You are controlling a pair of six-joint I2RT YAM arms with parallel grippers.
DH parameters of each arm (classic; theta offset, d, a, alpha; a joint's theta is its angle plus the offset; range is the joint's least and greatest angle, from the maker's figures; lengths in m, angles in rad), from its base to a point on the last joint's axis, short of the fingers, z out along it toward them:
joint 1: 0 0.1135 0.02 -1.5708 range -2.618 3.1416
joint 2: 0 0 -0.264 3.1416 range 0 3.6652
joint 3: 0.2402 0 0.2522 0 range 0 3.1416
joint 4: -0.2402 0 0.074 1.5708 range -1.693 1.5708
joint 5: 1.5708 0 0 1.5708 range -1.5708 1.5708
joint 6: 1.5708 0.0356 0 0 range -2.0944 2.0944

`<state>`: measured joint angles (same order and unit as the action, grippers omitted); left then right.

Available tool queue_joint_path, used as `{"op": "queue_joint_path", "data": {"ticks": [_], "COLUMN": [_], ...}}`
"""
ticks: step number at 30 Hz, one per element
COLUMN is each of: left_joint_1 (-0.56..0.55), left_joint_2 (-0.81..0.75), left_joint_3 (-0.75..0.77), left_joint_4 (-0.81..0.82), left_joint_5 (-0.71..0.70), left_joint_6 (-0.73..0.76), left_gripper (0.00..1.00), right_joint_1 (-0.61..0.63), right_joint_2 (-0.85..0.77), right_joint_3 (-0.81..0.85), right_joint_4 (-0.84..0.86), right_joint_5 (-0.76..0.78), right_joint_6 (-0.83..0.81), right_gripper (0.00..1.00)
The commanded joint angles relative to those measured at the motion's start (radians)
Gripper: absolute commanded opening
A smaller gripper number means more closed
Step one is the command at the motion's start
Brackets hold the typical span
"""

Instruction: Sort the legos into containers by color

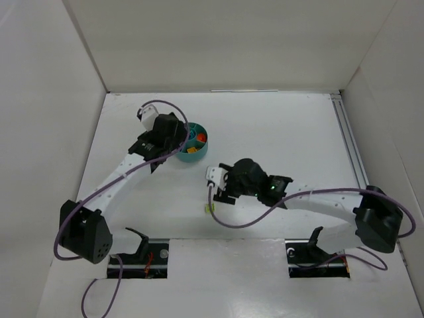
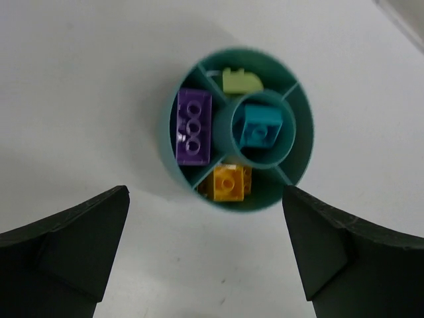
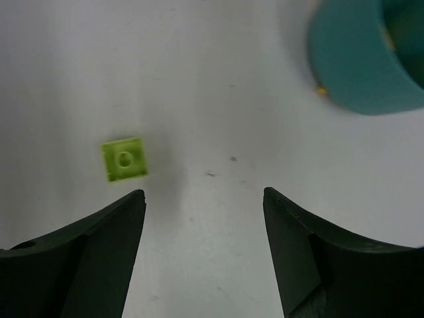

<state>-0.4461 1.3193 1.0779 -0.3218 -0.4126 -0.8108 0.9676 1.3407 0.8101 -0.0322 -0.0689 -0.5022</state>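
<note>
The teal dish [image 2: 301,165] sits on the white bench [image 2: 79,79] just beyond the gap between the left fingers [image 2: 73,245], which stand wide apart with nothing between them. The left wrist view best shows what is in the compartments:
- one purple brick [image 2: 193,126] lies in the wedge towards the view's left finger;
- one lime green piece [image 2: 240,81] is in the far wedge;
- one teal brick [image 2: 260,127] is in the round centre well;
- yellow brick [image 2: 228,182] fills the nearest wedge, and whether it is one or two is hard to tell.

From above, the left arm covers part of the dish, and an orange-red patch [image 1: 202,138] shows inside it that the wrist view does not catch.

A single loose lime green brick [image 3: 124,159] lies flat on the bench just ahead of the tip of one of the right fingers [image 3: 79,258]. These too are apart and hold nothing. In this view the dish is well beyond the other finger, cut off at the corner, with a tiny yellowish speck [image 3: 321,89] at its foot too small to identify.
</note>
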Motion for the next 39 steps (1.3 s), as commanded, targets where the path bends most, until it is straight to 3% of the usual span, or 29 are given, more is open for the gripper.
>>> {"op": "queue_joint_path", "data": {"ticks": [1,5,12,18,24,31,34,36,39], "left_joint_1": [-0.049,-0.083,-0.083,-0.083,-0.083,-0.083,-0.083,-0.083,-0.083], "left_joint_2": [-0.060,-0.187,-0.305,-0.305,-0.296,-0.307,-0.316,-0.316,-0.316], "left_joint_3": [-0.110,-0.246,-0.335,-0.335,-0.335,-0.335,-0.345,-0.345,-0.345], "left_joint_4": [-0.020,-0.039,-0.039,-0.051,-0.051,-0.042,-0.042,-0.051,-0.051], "left_joint_5": [0.064,0.054,0.077,0.078,0.078,0.069,0.048,0.035,0.025], "left_joint_6": [-0.040,-0.071,-0.099,-0.099,-0.090,-0.090,-0.090,-0.090,-0.099], "left_gripper": [0.99,0.99,0.99,0.99,0.99,0.99,0.99,0.99,0.99], "right_joint_1": [0.069,0.177,0.186,0.186,0.186,0.186,0.186,0.186,0.186], "right_joint_2": [0.087,0.176,0.254,0.310,0.344,0.362,0.371,0.371,0.333], "right_joint_3": [-0.026,-0.052,-0.097,-0.066,-0.045,-0.045,-0.025,-0.025,-0.002], "right_joint_4": [0.032,0.106,0.213,0.253,0.253,0.253,0.253,0.244,0.223], "right_joint_5": [-0.095,-0.095,-0.046,-0.012,-0.083,-0.094,-0.115,-0.115,-0.077], "right_joint_6": [-0.070,-0.070,-0.024,-0.012,-0.035,-0.053,-0.071,-0.071,-0.071], "right_gripper": [0.77,0.78,0.78,0.78,0.76,0.53,0.34,0.27,0.24]}}
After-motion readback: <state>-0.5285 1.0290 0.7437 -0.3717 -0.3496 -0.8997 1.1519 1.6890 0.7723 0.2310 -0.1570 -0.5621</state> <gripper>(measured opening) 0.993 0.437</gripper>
